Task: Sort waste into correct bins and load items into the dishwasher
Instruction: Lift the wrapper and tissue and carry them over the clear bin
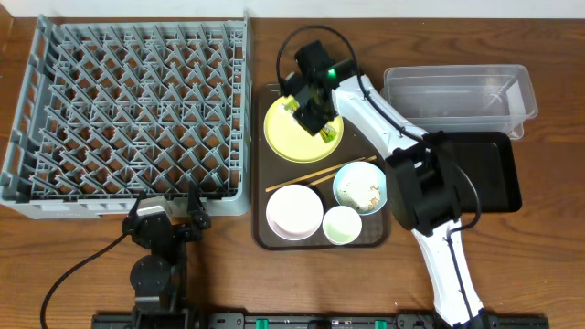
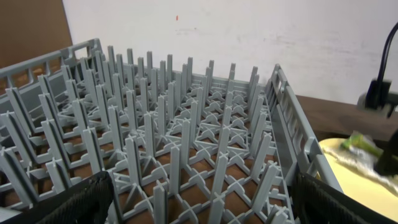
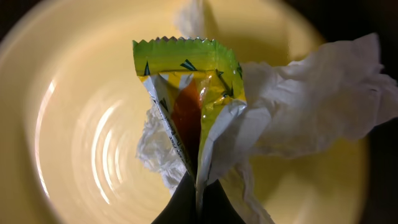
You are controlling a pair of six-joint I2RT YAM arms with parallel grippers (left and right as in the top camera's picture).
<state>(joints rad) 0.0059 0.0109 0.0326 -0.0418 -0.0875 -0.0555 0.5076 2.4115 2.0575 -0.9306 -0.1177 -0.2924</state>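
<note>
Pinching snack wrapper [image 3: 186,81] on the yellow plate [image 3: 74,124], right pincer [image 3: 198,186] clamped on its edge; advise lifting straight so crumpled paper [image 3: 323,106] beneath does not follow; left pincer [image 1: 169,212] wide, well left of the plate.

Green-and-orange wrapper [image 3: 186,93], white paper [image 3: 311,106], yellow plate [image 3: 81,124]

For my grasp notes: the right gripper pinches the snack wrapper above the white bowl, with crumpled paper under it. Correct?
Only the dish is wrong: the right gripper pinches the snack wrapper above the yellow plate, crumpled paper under it. The right wrist view shows this.
</note>
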